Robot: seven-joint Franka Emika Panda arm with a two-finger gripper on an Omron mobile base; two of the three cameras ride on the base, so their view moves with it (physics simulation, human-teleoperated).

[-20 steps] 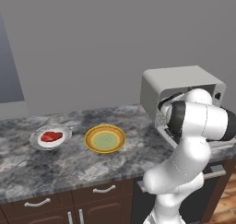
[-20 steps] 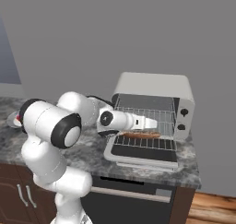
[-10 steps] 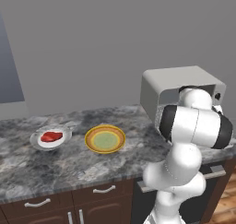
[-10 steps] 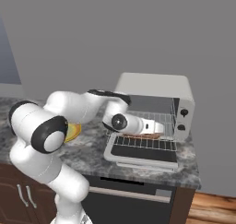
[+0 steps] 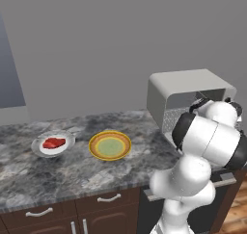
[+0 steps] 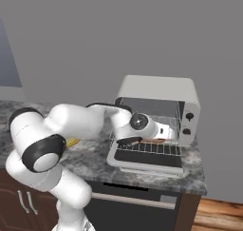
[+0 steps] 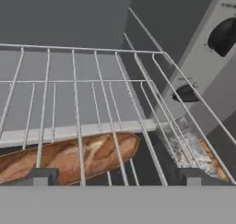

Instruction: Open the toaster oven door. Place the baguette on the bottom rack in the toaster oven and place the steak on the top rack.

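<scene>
Left base view: the steak (image 5: 53, 143) sits on its white plate (image 5: 67, 146) on the counter (image 5: 29, 170), well apart from the toaster oven (image 5: 185, 91). The green plate (image 5: 110, 145) beside it lies bare.

Right base view: the toaster oven door (image 6: 147, 159) is down flat, and the gripper (image 6: 169, 130) reaches into the oven mouth.

Hand view: the baguette (image 7: 69, 156) lies on the bottom rack (image 7: 138, 168), seen through the bars of the top rack (image 7: 83, 94), with the jaws spread wide and holding nothing.

Steak's next, I'd say. It looks soft, light and probably slick, so pinch it across the thick middle rather than a floppy edge.
</scene>
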